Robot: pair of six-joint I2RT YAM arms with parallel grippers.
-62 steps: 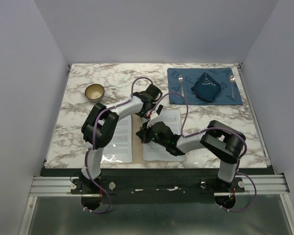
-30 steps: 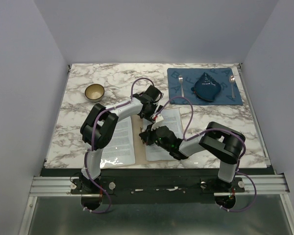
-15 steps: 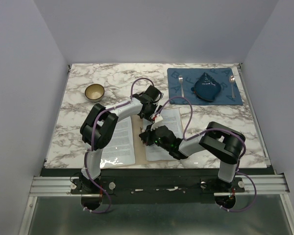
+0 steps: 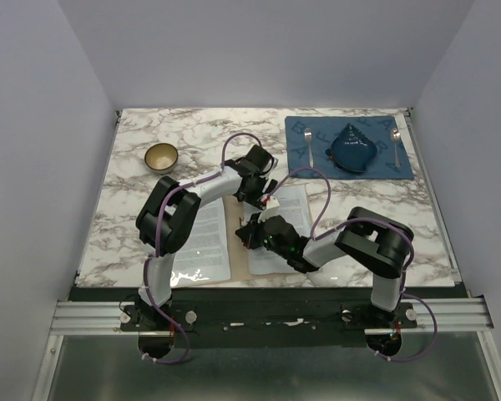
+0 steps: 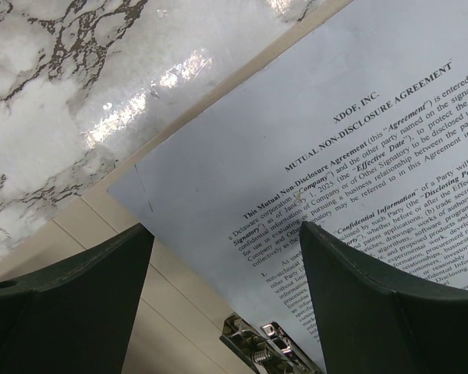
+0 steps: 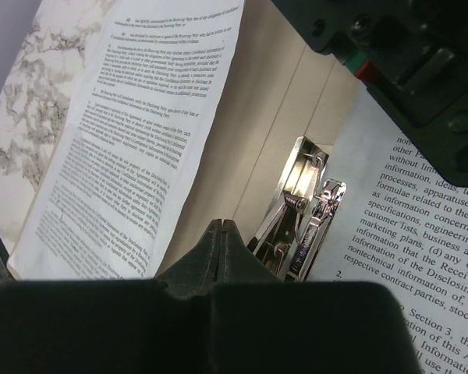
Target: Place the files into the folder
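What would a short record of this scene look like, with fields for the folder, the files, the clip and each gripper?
folder: tan, lying open on the marble table
files: printed white sheets, one on each leaf
clip: metal, at the spine between the two sheets
left gripper: open, holding nothing, over a sheet's corner
right gripper: shut, tip close beside the clip; contact cannot be told

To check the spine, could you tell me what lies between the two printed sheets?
The metal clip, on a bare strip of the tan folder; the right wrist view shows it.
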